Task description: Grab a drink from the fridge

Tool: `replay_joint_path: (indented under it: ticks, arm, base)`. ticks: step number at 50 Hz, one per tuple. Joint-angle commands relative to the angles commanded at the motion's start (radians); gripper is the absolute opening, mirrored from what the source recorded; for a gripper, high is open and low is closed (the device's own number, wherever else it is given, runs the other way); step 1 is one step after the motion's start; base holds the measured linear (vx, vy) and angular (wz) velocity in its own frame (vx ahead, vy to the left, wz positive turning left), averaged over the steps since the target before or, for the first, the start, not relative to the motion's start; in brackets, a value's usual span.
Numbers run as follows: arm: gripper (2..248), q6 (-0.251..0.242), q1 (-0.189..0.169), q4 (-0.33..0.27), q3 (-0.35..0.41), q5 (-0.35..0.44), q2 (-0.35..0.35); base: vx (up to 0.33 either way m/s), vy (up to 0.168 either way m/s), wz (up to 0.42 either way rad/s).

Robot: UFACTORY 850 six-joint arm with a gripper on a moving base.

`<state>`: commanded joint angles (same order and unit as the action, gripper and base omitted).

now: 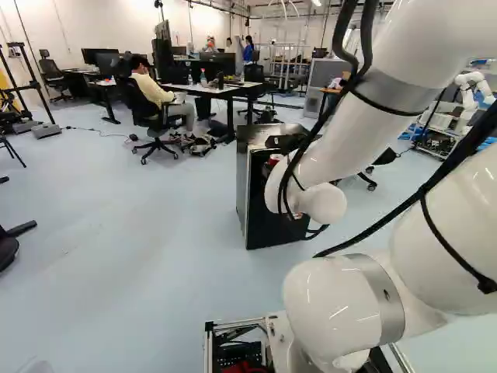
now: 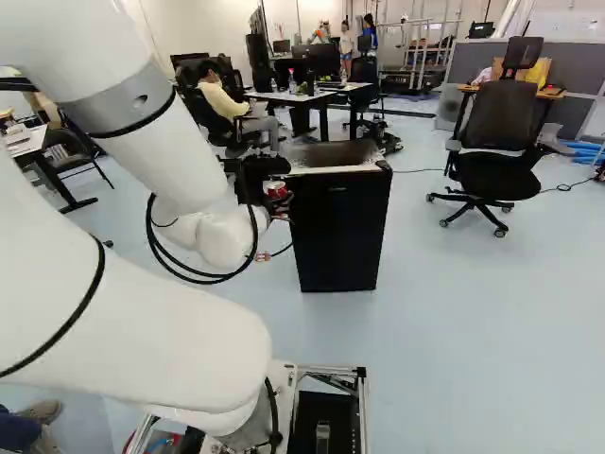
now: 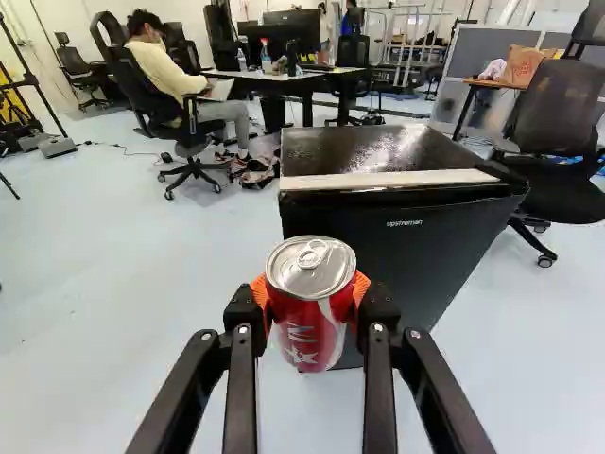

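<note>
The claw (image 3: 311, 301) grips a red drink can (image 3: 310, 270) between its orange pads (image 3: 259, 291), upright and in the air near the fridge's top front edge, by the corner at the left of the right base view. The fridge (image 3: 406, 236) looks shut, though I can't vouch for the door's whole edge. The grab itself seems done; at most, carrying the drink off is left.

White arm (image 2: 159, 140) bent, black claw (image 2: 276, 191) clamped at its end
</note>
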<state>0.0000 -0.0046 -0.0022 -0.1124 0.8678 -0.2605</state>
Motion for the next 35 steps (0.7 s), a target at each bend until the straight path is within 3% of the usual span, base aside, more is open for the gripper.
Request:
replay_joint_path:
  ticks: [35]
  arm:
    - [101, 0.000, 0.005, 0.002, 0.025, 0.005, -0.019]
  base:
    - [0.000, 0.000, 0.000]
